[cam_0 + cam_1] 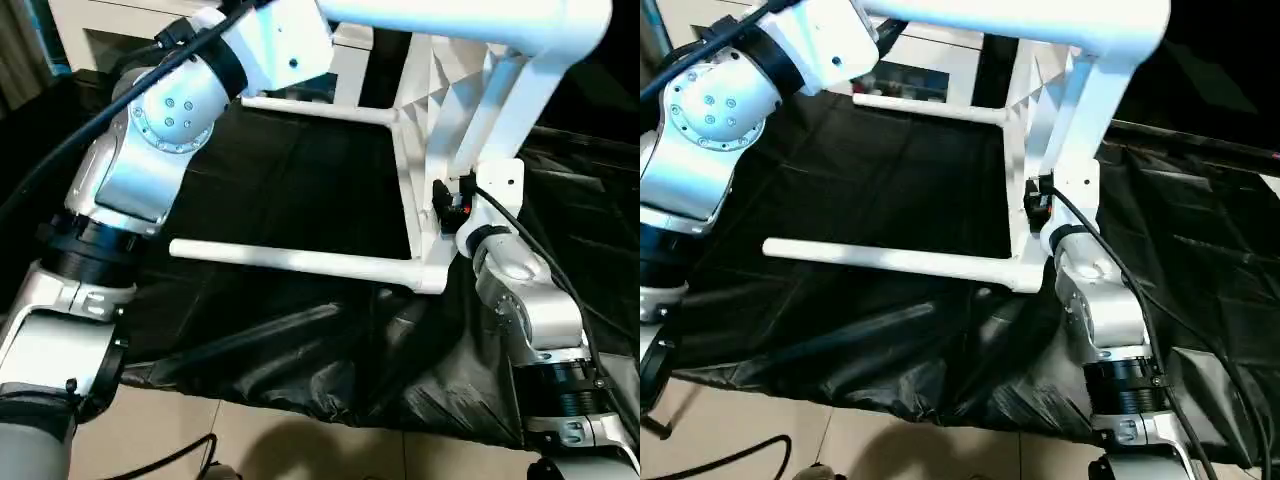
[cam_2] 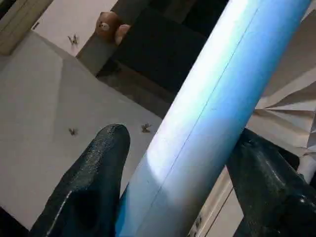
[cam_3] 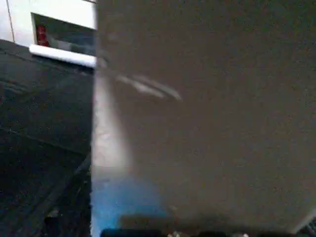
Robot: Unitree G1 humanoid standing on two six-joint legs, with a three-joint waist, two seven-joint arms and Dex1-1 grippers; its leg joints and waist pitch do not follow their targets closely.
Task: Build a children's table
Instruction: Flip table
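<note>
Tabletop (image 1: 432, 150) stood on edge over black sheeting (image 1: 890, 330).
Left gripper (image 2: 182, 163) straddled the upper leg (image 2: 207, 123), fingers apart; right gripper's state: impossible to tell.

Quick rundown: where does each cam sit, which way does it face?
Eye views: head, looking down at the table top tipped on edge on black sheeting; silver forearms show.
Left wrist: along black fingers flanking a leg.
Right wrist: tight against the white top.
Shared: the upper leg in eye and left wrist views.
</note>
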